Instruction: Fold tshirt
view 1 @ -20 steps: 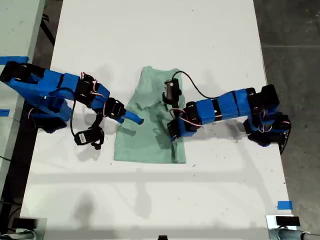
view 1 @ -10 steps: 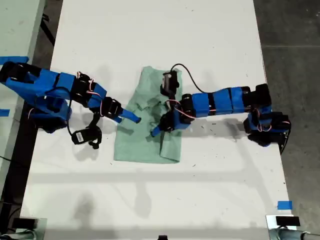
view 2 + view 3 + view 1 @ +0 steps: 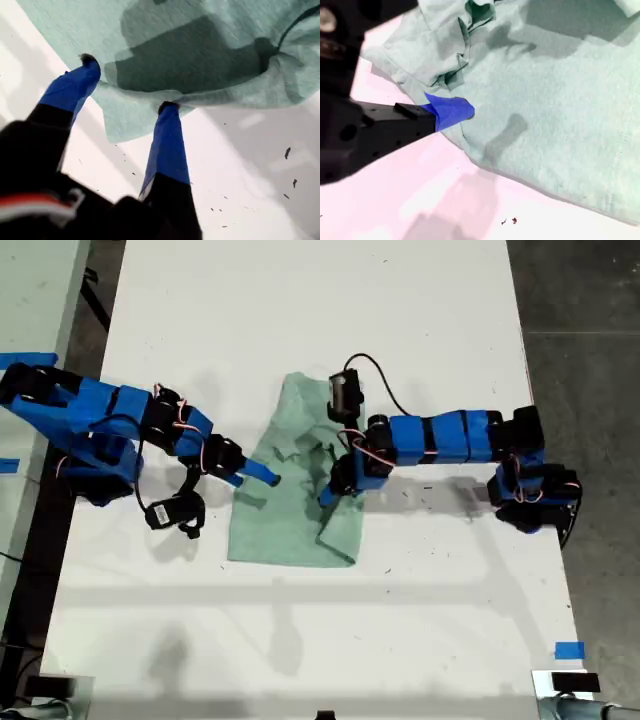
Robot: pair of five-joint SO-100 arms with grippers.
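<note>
Mint tshirt (image 3: 290, 510), first pincer (image 3: 127, 82) gaping at hem

The exterior view looks straight down from well above, taking in the whole table (image 3: 300, 300), both arms and floor at either side. The first wrist view sits close behind my first gripper (image 3: 127, 87), looking along its fingers. The second wrist view looks close along my second gripper (image 3: 451, 111). All three share the tshirt (image 3: 290, 520).
</note>
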